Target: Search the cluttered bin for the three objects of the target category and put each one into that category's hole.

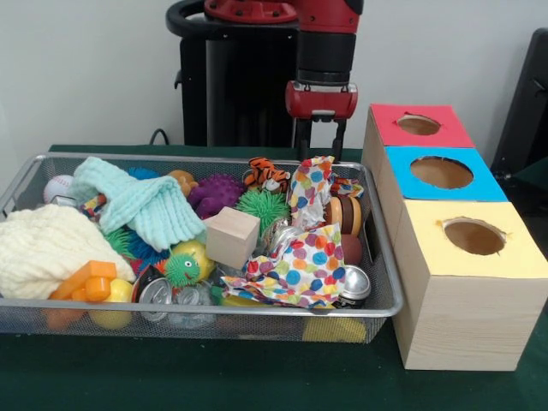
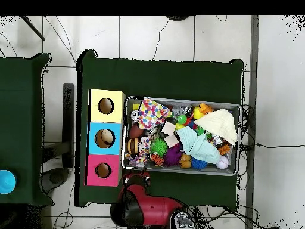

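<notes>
A red and black robot arm [image 1: 325, 51]. Its lower section is a black cylinder between a glossy red housing above and a rounded red wrist block below. From that block hang two thin dark fingers [image 1: 302, 139] of the gripper [image 1: 320, 150], with a gap between them. A thick black ring-shaped part curves behind the arm, possibly a joint housing. From overhead, the arm appears as a rounded red mass with black parts.

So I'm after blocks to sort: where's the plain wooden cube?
In the front view the wooden cube sits mid-bin, right of the mint knitted cloth and left of the polka-dot paper.
</notes>
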Controlling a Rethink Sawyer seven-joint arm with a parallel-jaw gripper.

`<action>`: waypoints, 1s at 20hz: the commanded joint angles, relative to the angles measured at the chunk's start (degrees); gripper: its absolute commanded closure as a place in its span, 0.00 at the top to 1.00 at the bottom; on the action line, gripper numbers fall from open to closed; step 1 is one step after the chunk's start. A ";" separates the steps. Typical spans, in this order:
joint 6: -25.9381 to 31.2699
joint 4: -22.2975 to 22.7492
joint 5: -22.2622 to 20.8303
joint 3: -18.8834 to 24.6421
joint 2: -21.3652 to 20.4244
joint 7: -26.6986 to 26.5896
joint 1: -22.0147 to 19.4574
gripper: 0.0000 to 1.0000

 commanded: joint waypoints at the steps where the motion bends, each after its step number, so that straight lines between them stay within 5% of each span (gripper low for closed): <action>1: 9.23 -2.28 3.76 3.56 -4.17 11.58 -2.92 1.00; 12: 11.70 -1.54 3.91 6.30 -8.75 13.48 -4.10 1.00; 20: 8.66 -3.39 6.23 10.70 -6.45 16.21 -4.85 1.00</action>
